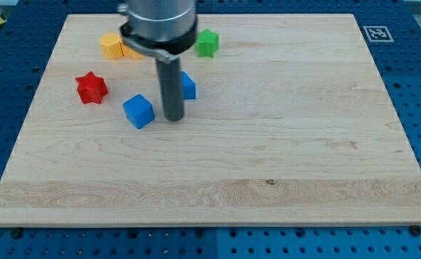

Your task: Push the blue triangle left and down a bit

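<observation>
Blue triangle [188, 86] half-hidden behind rod

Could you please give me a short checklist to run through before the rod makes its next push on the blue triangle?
1. Tip located: ok. My tip rests on the board, between the blue cube and the blue triangle.
2. Tip on the correct side for a left-down push: not ok. It sits at the triangle's lower left; it should be at the upper right.
3. Tip touching the triangle: cannot tell; the rod hides its left part.
4. Path to lower left free: not ok. The blue cube lies there.
5. Red star out of the way: ok, farther to the view's left.
</observation>
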{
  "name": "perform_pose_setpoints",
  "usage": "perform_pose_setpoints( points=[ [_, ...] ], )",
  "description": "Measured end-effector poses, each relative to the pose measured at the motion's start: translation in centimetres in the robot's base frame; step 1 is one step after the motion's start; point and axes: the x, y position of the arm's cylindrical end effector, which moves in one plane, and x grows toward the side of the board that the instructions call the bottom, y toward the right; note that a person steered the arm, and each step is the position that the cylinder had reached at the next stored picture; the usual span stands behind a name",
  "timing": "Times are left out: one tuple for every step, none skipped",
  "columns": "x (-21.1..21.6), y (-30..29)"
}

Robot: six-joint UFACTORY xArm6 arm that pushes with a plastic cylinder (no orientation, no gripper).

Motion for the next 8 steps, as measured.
perform_pose_setpoints(
  points=[
    [0.0, -4.9],
    [0.0, -8.9],
    [0.2, -9.4],
    [1.4, -6.7],
    [1.8, -0.7],
    [1.2, 6.9],
    [-1.5, 11.4],
    [-5.2, 11.1]
  ],
)
